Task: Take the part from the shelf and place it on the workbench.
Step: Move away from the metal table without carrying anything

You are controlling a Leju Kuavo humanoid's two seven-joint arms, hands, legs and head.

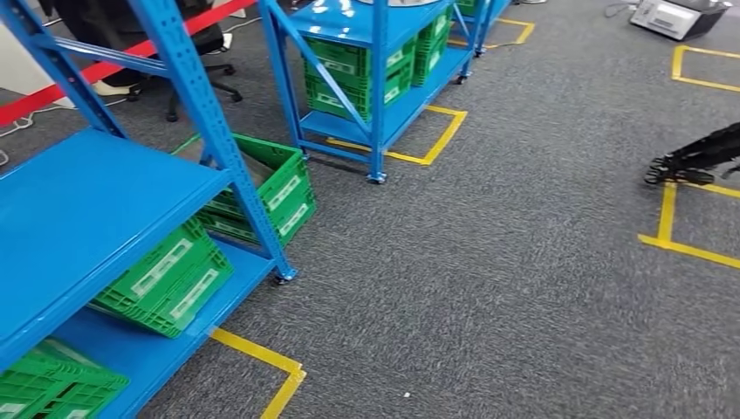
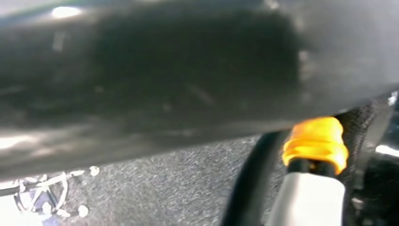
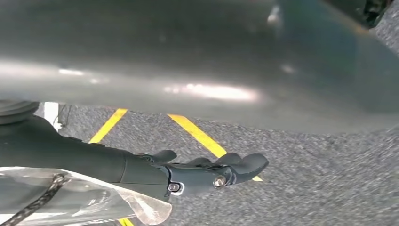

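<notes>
Head view: blue shelf [image 1: 96,209] at nine o'clock holds green crates [image 1: 170,278]; right hand [image 1: 694,157] at three o'clock, fingers extended, empty; left hand's state cannot be told.

The right hand [image 3: 207,172] is seen hanging low, dark fingers [image 3: 244,165] stretched out together, nothing held.

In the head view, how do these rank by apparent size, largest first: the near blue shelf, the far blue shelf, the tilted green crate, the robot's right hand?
1. Near blue shelf, though it is closest to the camera.
2. Far blue shelf.
3. Tilted green crate.
4. Right hand, smallest and partly cut by the picture edge.
</notes>
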